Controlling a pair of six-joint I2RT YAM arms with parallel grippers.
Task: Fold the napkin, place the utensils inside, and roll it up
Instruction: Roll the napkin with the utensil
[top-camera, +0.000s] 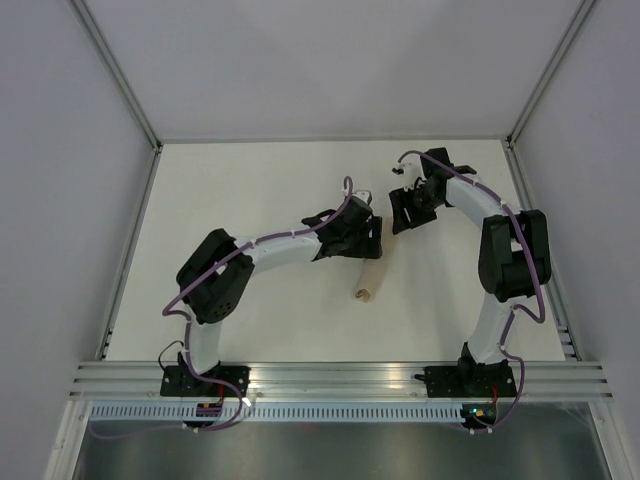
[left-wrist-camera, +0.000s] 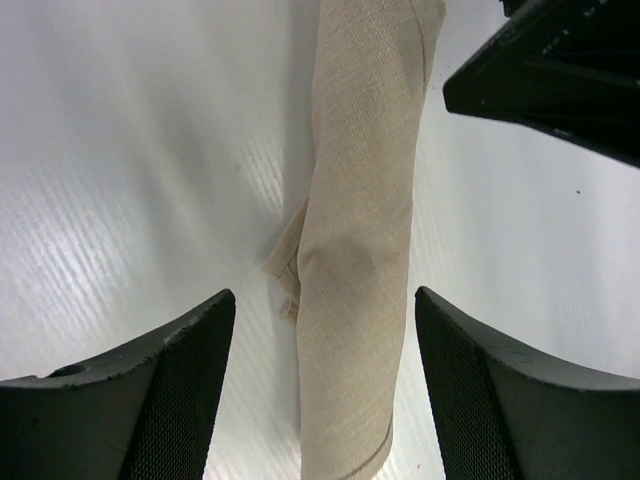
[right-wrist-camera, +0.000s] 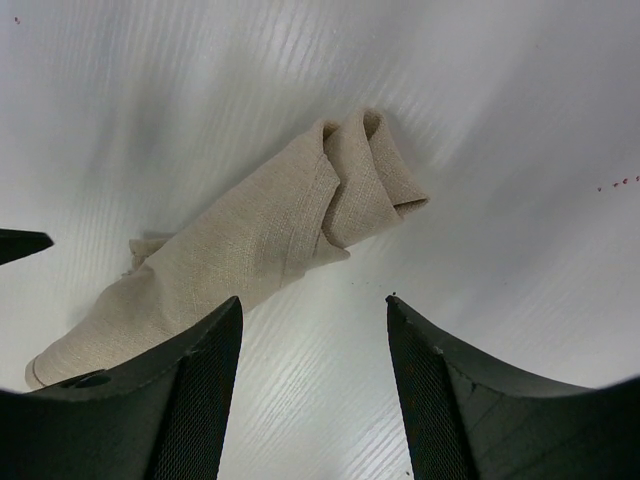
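The beige napkin (top-camera: 367, 280) lies rolled into a tube on the white table; its near end shows below my left gripper. In the left wrist view the roll (left-wrist-camera: 360, 250) runs lengthwise between my open fingers, which stand apart from it on both sides. My left gripper (top-camera: 362, 245) hovers over the roll's far part. In the right wrist view the roll (right-wrist-camera: 250, 250) lies ahead and left of my open, empty right gripper (right-wrist-camera: 312, 320), its folded end away from me. My right gripper (top-camera: 403, 215) is just right of the left one. The fork is hidden.
White table (top-camera: 250, 200) with grey walls behind and on both sides. An aluminium rail (top-camera: 340, 378) runs along the near edge by the arm bases. The right gripper's black body (left-wrist-camera: 560, 70) shows at the upper right of the left wrist view.
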